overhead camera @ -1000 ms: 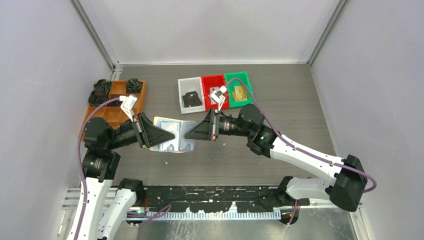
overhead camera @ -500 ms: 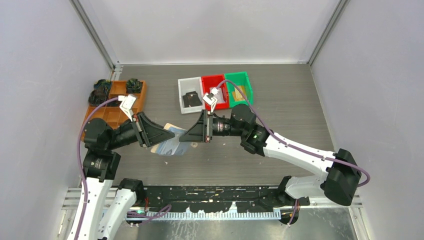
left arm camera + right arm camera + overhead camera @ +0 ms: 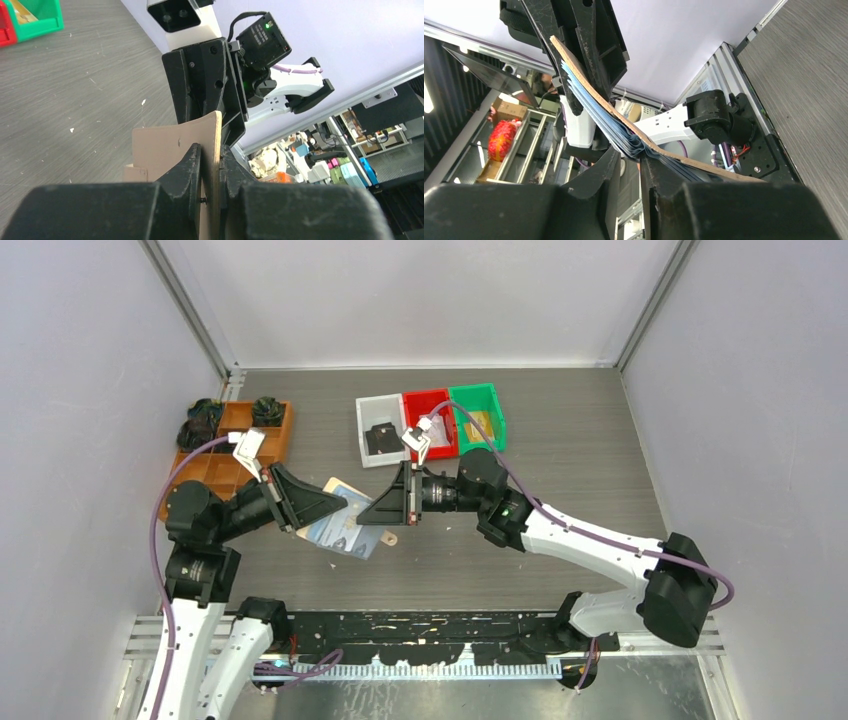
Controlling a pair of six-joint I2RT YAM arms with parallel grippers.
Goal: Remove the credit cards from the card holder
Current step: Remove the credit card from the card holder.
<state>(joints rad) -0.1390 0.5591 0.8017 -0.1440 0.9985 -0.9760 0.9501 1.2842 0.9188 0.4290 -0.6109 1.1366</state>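
While left claw (image 3: 212,153) clamps the card holder and right claw (image 3: 630,156) closes at its sleeves, its contents blur.

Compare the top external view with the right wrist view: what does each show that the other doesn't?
Only top external: the grey bin, red bin, green bin and brown tray on the table. Only right wrist: the blue-tinted sleeves fanned beneath the tan cover, their fold at the right pincer fingertips. Both: the card holder between the left pincer and right pincer.
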